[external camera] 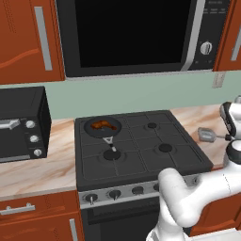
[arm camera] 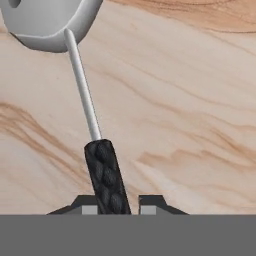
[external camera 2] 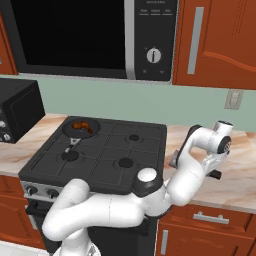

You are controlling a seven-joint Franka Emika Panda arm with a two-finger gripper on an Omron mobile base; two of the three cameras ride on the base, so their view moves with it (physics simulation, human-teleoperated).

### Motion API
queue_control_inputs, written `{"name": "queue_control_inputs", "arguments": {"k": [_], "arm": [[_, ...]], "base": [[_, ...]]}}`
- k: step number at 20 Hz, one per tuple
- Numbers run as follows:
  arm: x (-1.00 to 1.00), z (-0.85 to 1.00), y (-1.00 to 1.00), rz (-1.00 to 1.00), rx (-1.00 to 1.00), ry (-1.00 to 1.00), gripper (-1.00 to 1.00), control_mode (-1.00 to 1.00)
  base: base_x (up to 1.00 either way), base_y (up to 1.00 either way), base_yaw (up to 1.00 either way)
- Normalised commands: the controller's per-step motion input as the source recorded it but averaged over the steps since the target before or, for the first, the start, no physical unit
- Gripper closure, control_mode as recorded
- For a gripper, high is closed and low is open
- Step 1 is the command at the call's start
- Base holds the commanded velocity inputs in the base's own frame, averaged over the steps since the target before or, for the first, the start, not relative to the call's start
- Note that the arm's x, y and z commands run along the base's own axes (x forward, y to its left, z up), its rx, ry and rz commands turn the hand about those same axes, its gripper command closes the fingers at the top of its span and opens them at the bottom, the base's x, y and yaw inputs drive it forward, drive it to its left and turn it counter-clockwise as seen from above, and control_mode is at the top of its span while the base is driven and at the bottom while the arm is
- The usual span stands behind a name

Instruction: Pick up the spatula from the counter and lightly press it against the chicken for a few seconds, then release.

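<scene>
Spatula (arm camera: 103, 165) lies flat on the surface (arm camera: 195, 95). In my hand view the grey blade (arm camera: 47, 22) is up at 11 o'clock, and a thin metal shaft runs down from it to the black braided handle (arm camera: 107, 180) at 6 o'clock. The handle end sits between the two fingers (arm camera: 87, 202) of the hand (arm camera: 120, 206). The finger toward 7 o'clock looks right against the handle, with a thin sliver of surface visible by the other. I cannot tell if the grip is clamped or just close around it.

In the left base view the spatula is at 3 o'clock from the stove (external camera: 141, 150), just beside its edge. The blade points toward the stove and the handle away from it, under the hand at the right border.

The chicken (external camera: 103, 125) is a brown piece in the dark pan (external camera: 89, 130) on the burner at 10 o'clock on the stove, well apart from the spatula. The pan's own handle points toward 5 o'clock.

A black toaster oven (external camera: 21, 122) is on the surface at 9 o'clock from the stove. A microwave (external camera: 127, 33) hangs at 12 o'clock over it.
</scene>
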Motion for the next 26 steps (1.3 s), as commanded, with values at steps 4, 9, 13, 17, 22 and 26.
{"name": "queue_control_inputs", "arguments": {"k": [4, 9, 13, 17, 22, 26], "arm": [[-0.77, 0.00, 0.01, 0.03, 0.04, -0.03, 1.00, -1.00], [-0.81, 0.01, 0.20, 0.02, 0.03, -0.02, 1.00, -1.00], [-0.74, 0.22, 0.46, 0.04, 0.00, -0.01, 1.00, -1.00], [-0.61, 0.30, 0.66, 0.03, 0.00, -0.05, 1.00, -1.00], [-0.35, 0.30, 0.70, -0.02, 0.00, -0.21, 1.00, -1.00], [-0.21, 0.20, 0.62, -0.14, 0.00, -0.36, 1.00, -1.00]], "base": [[0.00, 0.00, 0.00], [0.00, 0.00, 0.00], [0.00, 0.00, 0.00], [0.00, 0.00, 0.00], [0.00, 0.00, 0.00], [0.00, 0.00, 0.00]]}}
